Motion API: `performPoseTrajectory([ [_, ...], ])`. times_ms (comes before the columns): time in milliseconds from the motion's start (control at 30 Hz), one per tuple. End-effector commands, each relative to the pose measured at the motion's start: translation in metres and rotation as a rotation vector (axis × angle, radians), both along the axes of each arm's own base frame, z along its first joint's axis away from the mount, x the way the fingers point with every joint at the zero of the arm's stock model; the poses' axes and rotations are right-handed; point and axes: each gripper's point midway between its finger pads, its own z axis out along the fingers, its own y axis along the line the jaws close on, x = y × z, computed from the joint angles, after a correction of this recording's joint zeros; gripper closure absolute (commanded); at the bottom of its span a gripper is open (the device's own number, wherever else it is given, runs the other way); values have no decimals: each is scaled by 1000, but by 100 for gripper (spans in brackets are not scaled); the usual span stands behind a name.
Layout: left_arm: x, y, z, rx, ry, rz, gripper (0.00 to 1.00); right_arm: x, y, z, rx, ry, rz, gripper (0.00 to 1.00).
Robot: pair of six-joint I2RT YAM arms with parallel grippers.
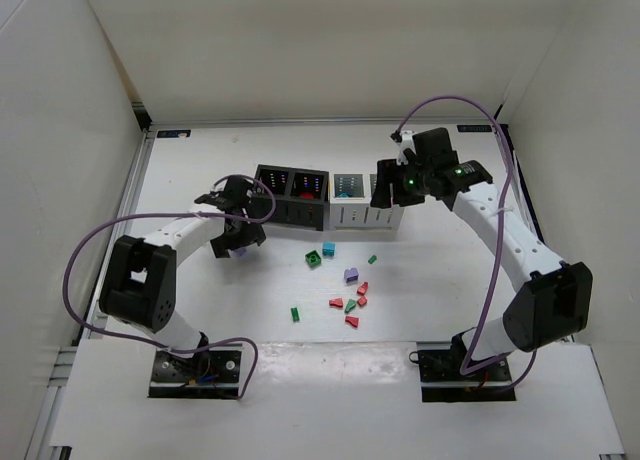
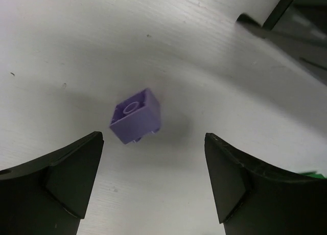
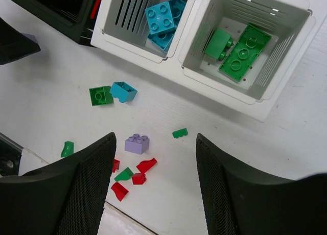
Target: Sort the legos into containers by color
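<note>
The containers are two black bins [image 1: 290,212] and two white bins [image 1: 364,216] joined in a row. In the right wrist view one white bin [image 3: 118,10] holds teal bricks [image 3: 163,18]. The other [image 3: 286,56] holds green bricks [image 3: 238,50]. Loose legos lie in front of the bins: teal [image 1: 328,249], green [image 1: 314,259], purple [image 1: 351,275] and several red [image 1: 352,321]. My left gripper [image 2: 153,179] is open over a tilted purple brick [image 2: 137,116] [image 1: 238,250], left of the black bins. My right gripper [image 3: 156,189] is open and empty above the white bins.
White walls enclose the table on three sides. Small green pieces lie at the pile's edges [image 1: 295,314] [image 1: 372,259]. A corner of a black bin [image 2: 301,25] shows at the top right of the left wrist view. Purple cables loop off both arms.
</note>
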Motion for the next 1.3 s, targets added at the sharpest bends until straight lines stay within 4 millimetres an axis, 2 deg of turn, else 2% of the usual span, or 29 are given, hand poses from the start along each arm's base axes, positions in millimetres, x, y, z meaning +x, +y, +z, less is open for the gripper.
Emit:
performPoseTrajectory([
  [0,11,-7,10,-45,-56,25,9,1,-5,2,7,-13,-7,33],
  [100,8,4,4,-10,-46,43,9,1,-5,-1,5,-3,-7,33],
  [267,7,8,-1,19,-39,24,17,2,-1,-2,7,0,4,33],
  [367,-2,6,9,14,-62,-9,18,3,0,-3,2,7,9,33],
  [433,0,4,29,-15,-154,-3,17,2,1,-3,-5,7,11,33],
  [467,-4,8,21,-18,-180,37,15,3,1,-3,-6,9,9,33],
  [500,-1,10,33,-36,-239,59,15,3,2,-3,-5,6,11,33],
  [533,2,11,34,-51,-271,89,13,3,2,-4,-4,11,13,33],
  [567,-1,12,25,-66,-285,121,13,3,5,-3,0,7,23,33],
  [633,11,9,31,-122,-363,184,13,2,7,-6,-3,23,27,33],
  [667,6,11,20,-120,-357,193,13,1,9,-4,-2,20,33,33],
  [700,20,7,26,-147,-419,206,13,1,9,-5,-6,24,35,33],
  [867,28,17,4,-132,-377,340,18,2,9,-3,-19,26,36,33],
  [967,38,17,6,-185,-425,375,20,4,7,-1,-16,23,27,33],
  [1067,36,27,4,-164,-418,416,23,4,4,-1,-20,27,14,33],
  [1267,29,26,3,-161,-381,403,33,6,2,0,-24,24,12,33],
])
